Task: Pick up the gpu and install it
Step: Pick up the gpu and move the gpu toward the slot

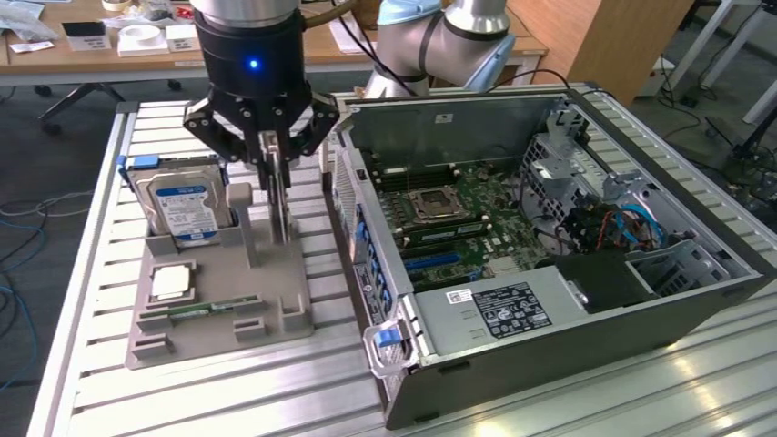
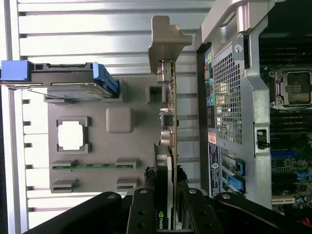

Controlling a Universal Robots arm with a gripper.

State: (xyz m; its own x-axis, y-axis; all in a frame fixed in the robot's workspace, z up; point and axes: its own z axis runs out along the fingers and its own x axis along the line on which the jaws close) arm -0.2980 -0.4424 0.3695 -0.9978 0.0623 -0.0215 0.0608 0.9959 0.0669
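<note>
The gpu point(image 1: 280, 208) is a thin dark card held upright and edge-on above the grey parts holder point(image 1: 206, 339). My gripper point(image 1: 275, 167) comes down on it from above, shut on its top edge. In the wrist view the gpu point(image 2: 171, 127) runs away from the gripper point(image 2: 168, 189), with a black finger pressed to each face and its metal bracket point(image 2: 165, 41) at the far end. I cannot tell whether the card's lower edge touches the holder point(image 2: 100, 152). The open computer case point(image 1: 522, 360) lies at the exterior view's right, its motherboard point(image 1: 468, 211) exposed.
On the holder stand a silver hard drive with a blue label point(image 1: 182, 208), a processor chip point(image 1: 170, 282) and a slim green memory stick point(image 1: 200, 310). The case's perforated rear wall point(image 2: 228, 97) lies close beside the card. Everything rests on a slatted aluminium table point(image 1: 218, 401).
</note>
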